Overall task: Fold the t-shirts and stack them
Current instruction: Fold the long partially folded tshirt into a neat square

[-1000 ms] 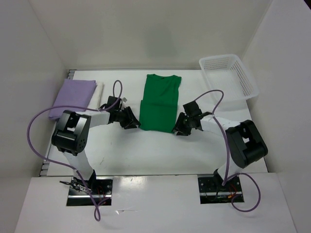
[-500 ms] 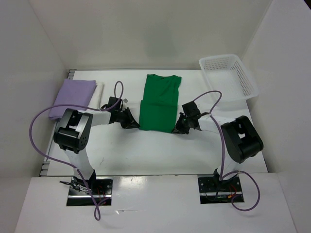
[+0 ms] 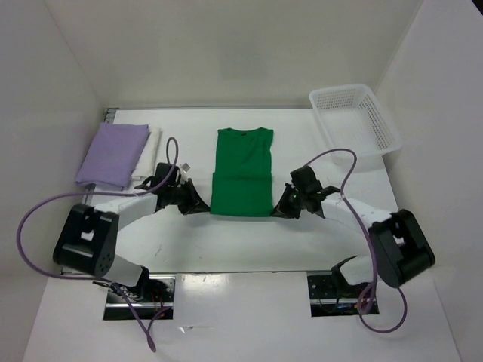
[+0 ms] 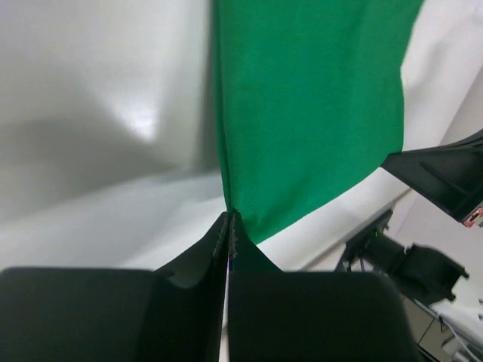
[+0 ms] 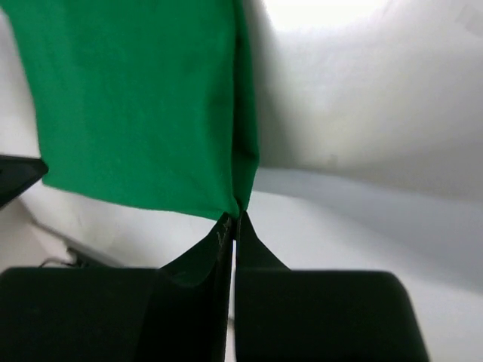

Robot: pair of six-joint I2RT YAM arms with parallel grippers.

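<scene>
The bright green t-shirt (image 3: 241, 170) lies mid-table, folded into a long strip with its collar at the far end. My left gripper (image 3: 205, 208) is shut on its near left corner (image 4: 234, 207), and my right gripper (image 3: 276, 212) is shut on its near right corner (image 5: 240, 202). Both wrist views show the green cloth (image 4: 309, 105) stretching away from the pinched jaws. A lavender t-shirt (image 3: 113, 154) lies folded at the far left on top of a white t-shirt (image 3: 149, 154), of which only an edge shows.
A white plastic lattice basket (image 3: 355, 118) stands at the far right corner. White walls enclose the table on three sides. Purple cables loop from both arms over the near part of the table.
Both grippers have shut on the green shirt's near corners and drawn it toward the near edge. Both arms have pulled back and risen.
</scene>
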